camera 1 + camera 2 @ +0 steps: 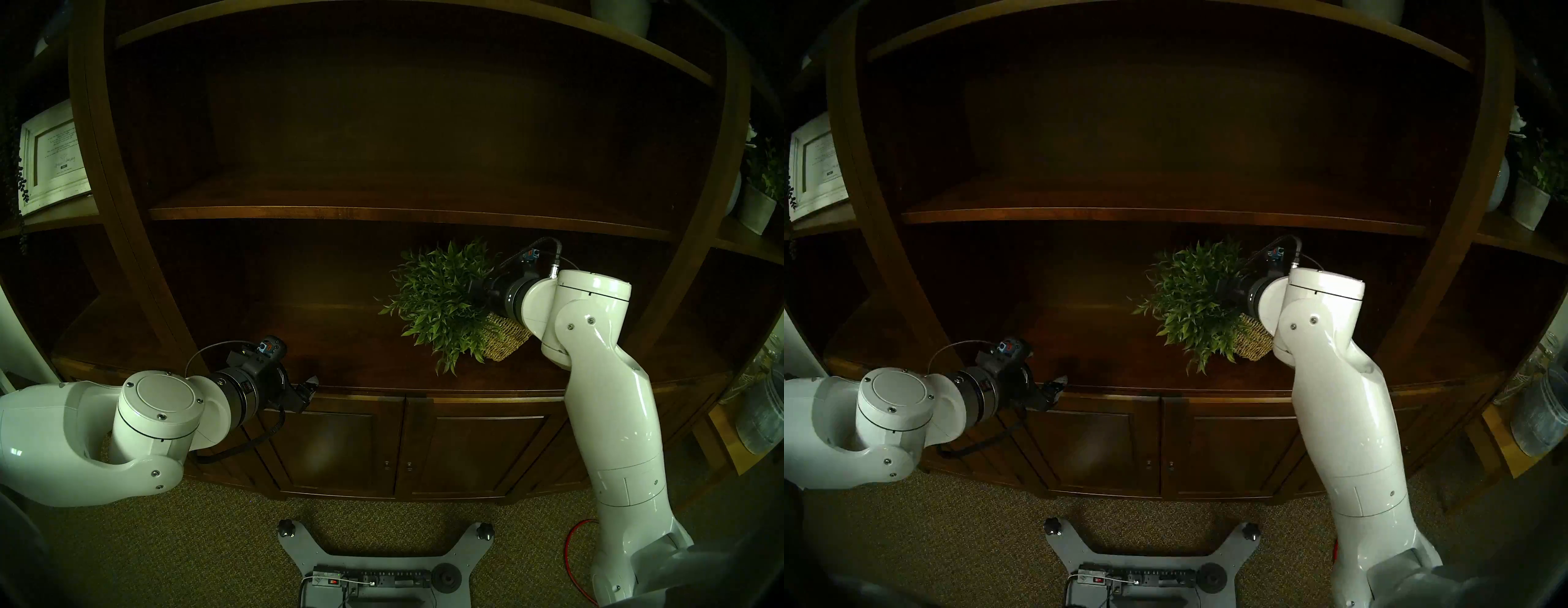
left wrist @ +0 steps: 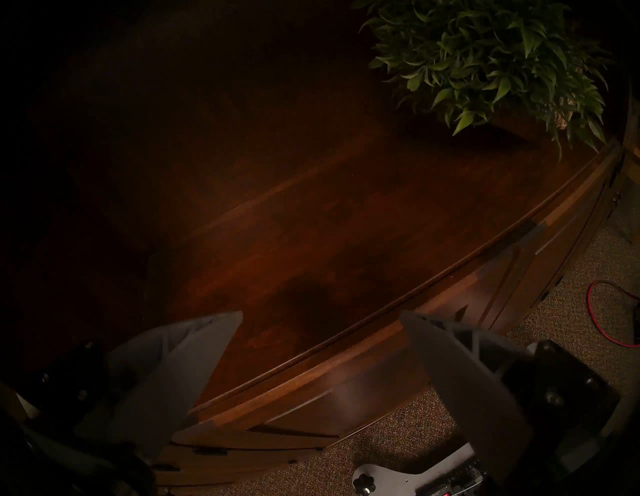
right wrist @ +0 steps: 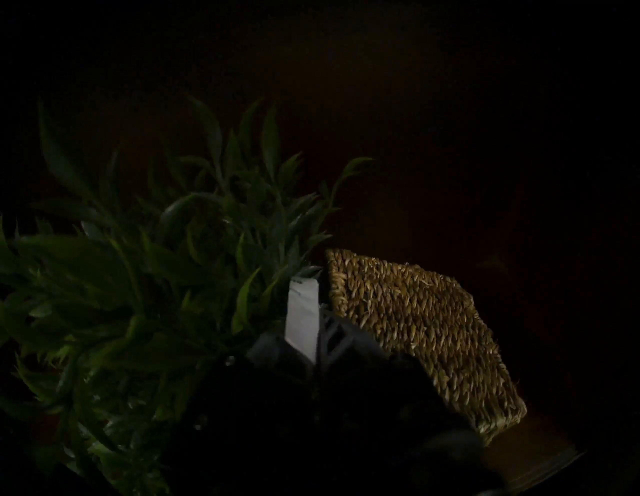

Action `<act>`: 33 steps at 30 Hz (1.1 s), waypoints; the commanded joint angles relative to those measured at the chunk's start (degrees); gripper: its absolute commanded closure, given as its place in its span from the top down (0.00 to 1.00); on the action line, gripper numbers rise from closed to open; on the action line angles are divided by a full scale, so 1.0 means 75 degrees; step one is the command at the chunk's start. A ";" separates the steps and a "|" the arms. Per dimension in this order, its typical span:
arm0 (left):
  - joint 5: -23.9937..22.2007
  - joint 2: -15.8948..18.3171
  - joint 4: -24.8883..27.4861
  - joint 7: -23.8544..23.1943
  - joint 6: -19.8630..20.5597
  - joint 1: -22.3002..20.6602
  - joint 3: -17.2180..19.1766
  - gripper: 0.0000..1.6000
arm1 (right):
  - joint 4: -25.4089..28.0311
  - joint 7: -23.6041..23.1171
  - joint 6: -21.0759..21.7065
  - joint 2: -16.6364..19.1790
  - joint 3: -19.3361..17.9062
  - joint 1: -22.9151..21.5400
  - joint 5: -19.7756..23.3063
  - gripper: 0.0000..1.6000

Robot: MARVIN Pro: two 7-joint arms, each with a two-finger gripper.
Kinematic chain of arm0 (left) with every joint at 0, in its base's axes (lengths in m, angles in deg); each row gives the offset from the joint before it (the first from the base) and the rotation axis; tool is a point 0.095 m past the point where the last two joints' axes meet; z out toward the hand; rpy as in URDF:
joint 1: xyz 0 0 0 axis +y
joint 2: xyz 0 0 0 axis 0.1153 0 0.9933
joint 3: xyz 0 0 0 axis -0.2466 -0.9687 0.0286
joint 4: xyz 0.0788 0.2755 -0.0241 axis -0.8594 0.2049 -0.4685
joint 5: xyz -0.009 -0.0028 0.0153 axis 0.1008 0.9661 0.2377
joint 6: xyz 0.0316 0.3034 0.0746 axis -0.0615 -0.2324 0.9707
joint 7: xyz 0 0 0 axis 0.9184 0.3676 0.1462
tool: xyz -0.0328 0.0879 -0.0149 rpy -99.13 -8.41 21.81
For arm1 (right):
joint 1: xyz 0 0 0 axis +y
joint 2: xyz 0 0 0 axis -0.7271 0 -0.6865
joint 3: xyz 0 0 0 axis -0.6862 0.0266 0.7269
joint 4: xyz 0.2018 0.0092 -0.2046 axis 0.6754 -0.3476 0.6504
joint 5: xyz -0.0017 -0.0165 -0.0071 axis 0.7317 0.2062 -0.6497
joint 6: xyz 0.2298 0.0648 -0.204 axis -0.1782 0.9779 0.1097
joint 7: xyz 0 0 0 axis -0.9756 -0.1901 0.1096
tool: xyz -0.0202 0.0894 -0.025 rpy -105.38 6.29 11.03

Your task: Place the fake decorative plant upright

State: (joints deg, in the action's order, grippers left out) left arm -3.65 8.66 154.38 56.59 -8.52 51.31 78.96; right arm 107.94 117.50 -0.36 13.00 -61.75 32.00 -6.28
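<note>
Foliage of the fake decorative plant [image 1: 441, 297] is leaning toward nine o'clock in the head views, while its woven basket [image 1: 507, 339] is sitting at about four o'clock of the leaf ball, tilted, low over the front right part of the wooden shelf [image 1: 297, 339]. Whether the basket is touching the wood I cannot tell. The right gripper [image 3: 317, 332] is reaching in from three o'clock, its jaws closed at the basket rim, apparently pinching whatever rim or stem lies between them; darkness is hiding the rest.

That hold is looking like the weak point. A grip on a thin edge could be slipping as the wrist is rolling the basket toward vertical, and the leafy top, being the bulkier end, could be swinging the plant back onto its side. Setting it down near the shelf's front lip risks it tipping off onto the carpet [image 1: 212, 530].

The left gripper [image 2: 322, 318] is hovering at seven o'clock of the plant, jaws spread and holding nothing.
</note>
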 commanded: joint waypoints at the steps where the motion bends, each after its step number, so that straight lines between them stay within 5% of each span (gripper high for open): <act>1: 0.0017 -0.0002 0.0030 0.0006 -0.0029 -0.0145 0.0143 1.00 | 0.0599 -0.0101 -0.0021 -0.0414 -0.0724 -0.0222 0.0750 0.00; 21: 0.0008 -0.0002 0.0031 0.0001 -0.0022 -0.0151 0.0150 1.00 | 0.0209 -0.0118 -0.0170 -0.1012 -0.1982 0.0130 0.2566 0.00; 33: 0.0008 -0.0002 0.0031 0.0001 -0.0022 -0.0151 0.0151 1.00 | -0.0249 -0.0350 -0.0512 -0.1131 -0.2208 0.0216 0.2556 0.00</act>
State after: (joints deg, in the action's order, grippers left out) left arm -3.67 8.66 154.38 56.58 -8.52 51.30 78.98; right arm 105.11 116.91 -2.35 4.87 -77.74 35.30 13.24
